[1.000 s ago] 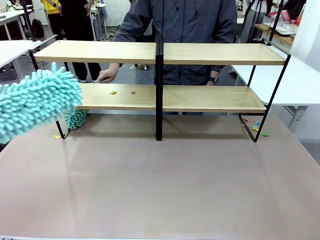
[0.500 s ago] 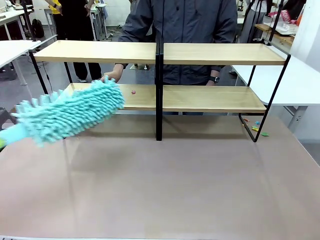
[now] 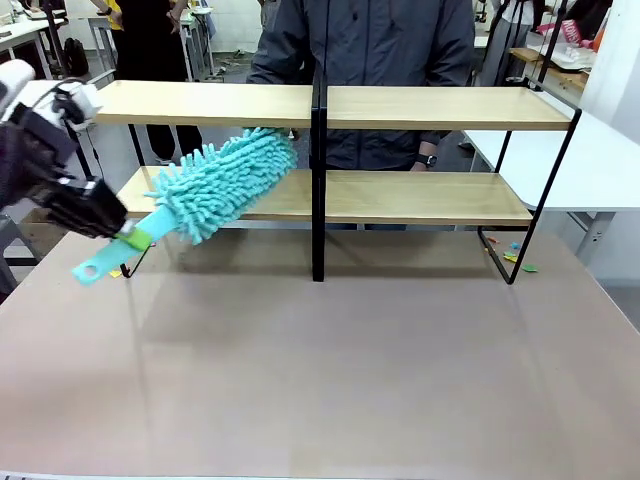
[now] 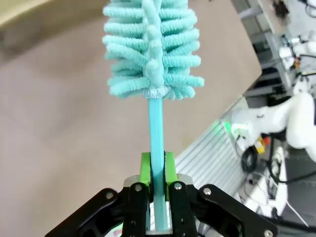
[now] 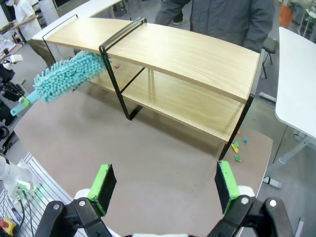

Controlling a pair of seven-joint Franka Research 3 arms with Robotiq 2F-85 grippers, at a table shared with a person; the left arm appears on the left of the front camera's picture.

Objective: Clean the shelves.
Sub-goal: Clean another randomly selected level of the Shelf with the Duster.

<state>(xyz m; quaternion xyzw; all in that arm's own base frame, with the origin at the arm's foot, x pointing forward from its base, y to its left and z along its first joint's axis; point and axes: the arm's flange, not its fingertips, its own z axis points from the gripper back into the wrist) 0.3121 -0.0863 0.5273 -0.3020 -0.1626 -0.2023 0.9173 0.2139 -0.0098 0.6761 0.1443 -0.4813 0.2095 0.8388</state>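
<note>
Now reaching onto the shelves [image 3: 420, 195]: duster [image 3: 222, 182], previously left of them. Clamping its handle fully: left gripper [image 4: 157, 185]; gaping empty: right gripper [image 5: 165, 186]. Slanting over the lower board, a scrap still lying there: duster.

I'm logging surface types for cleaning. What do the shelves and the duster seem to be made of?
Shelves: light boards with a wood-grain look, matte, possibly laminate; thin black tube frames, likely painted metal. Duster: fluffy turquoise chenille-like strands, probably microfibre, on a smooth turquoise handle that looks plastic.
</note>
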